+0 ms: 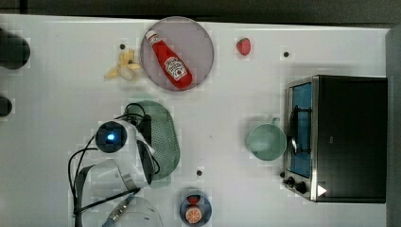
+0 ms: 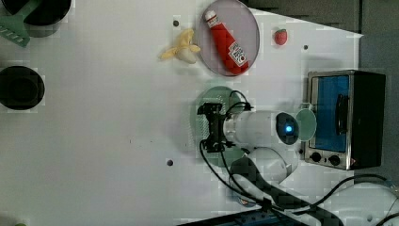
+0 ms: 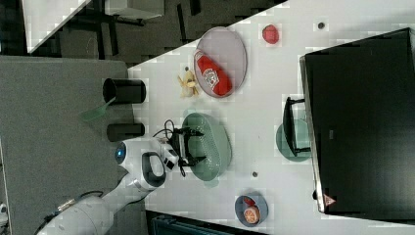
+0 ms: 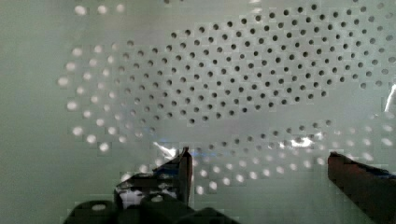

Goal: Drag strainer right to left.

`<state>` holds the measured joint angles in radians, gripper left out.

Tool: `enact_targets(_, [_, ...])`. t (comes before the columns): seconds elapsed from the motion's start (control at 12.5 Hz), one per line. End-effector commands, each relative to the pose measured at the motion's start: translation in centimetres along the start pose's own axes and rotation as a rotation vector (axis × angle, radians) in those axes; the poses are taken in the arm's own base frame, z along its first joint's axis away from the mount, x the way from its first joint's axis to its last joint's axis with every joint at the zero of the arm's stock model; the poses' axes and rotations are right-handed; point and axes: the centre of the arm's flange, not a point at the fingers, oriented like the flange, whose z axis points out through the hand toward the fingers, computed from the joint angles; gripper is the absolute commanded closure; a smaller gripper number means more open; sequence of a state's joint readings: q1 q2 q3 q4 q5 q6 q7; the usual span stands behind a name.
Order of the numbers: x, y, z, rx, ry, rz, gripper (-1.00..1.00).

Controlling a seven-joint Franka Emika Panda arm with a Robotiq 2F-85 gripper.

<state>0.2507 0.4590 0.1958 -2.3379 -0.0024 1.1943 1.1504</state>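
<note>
One strainer (image 1: 164, 137), one gripper (image 4: 259, 170) spread wide

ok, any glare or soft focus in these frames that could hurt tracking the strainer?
Wrist view: strainer holes sharp mid-frame, blurred pale toward the edges, small bright glints near the open tool. Top view: white table bright and washed out, strainer partly covered by the arm. Right view: toaster oven very dark.

Strainer (image 1: 165, 137): pale mint-green, oblong, rounded ends, bowl dotted with small holes. Upright on white table, mouth up. Lies below ketchup plate in the top view, partly hidden by arm.
</note>
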Motion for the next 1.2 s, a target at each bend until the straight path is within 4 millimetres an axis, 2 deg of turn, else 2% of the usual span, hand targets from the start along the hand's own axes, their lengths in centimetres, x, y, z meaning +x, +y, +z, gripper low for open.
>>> enact_targets(0.08, [-3.1, -1.6, -1.2, 0.017, -0.007, 0.060, -1.00])
enact_targets(0.88, [-12.9, -3.1, -0.2, 0.026, -0.040, 0.129, -1.00])
enact_targets(1.2, [-15.8, -3.3, 0.3, 0.033, -0.056, 0.140, -1.00])
